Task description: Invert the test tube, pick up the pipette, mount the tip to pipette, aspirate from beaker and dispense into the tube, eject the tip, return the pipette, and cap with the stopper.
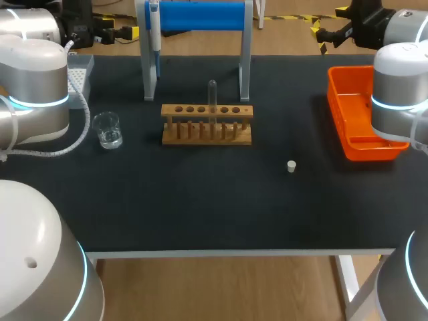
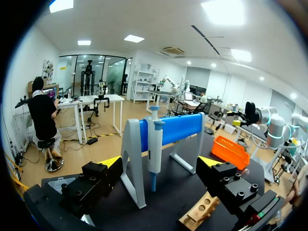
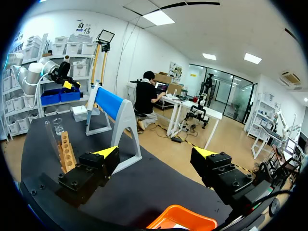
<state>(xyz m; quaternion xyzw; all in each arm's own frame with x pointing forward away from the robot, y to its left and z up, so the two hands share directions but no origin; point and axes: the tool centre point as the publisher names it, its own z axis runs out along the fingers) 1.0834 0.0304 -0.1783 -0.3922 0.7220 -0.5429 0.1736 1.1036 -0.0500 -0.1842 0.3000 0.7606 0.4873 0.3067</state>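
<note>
In wooden rack [image 1: 180, 110], test tube [image 1: 212, 95] standing

Test tube [image 1: 212, 99] upside down in wooden rack [image 1: 200, 134], pipette [image 1: 154, 30] hanging on stand [image 1: 200, 15]

Bright, even overhead light, soft faint shadows on the dark table [image 1: 200, 207], small glints on the beaker [image 1: 107, 129]

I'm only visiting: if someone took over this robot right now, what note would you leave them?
Left gripper open, empty; right gripper open, empty.
Test tube stands in the wooden rack; pipette hangs on the blue stand; beaker and stopper sit on the table.
Nothing is held; all steps seem left to do.
</note>
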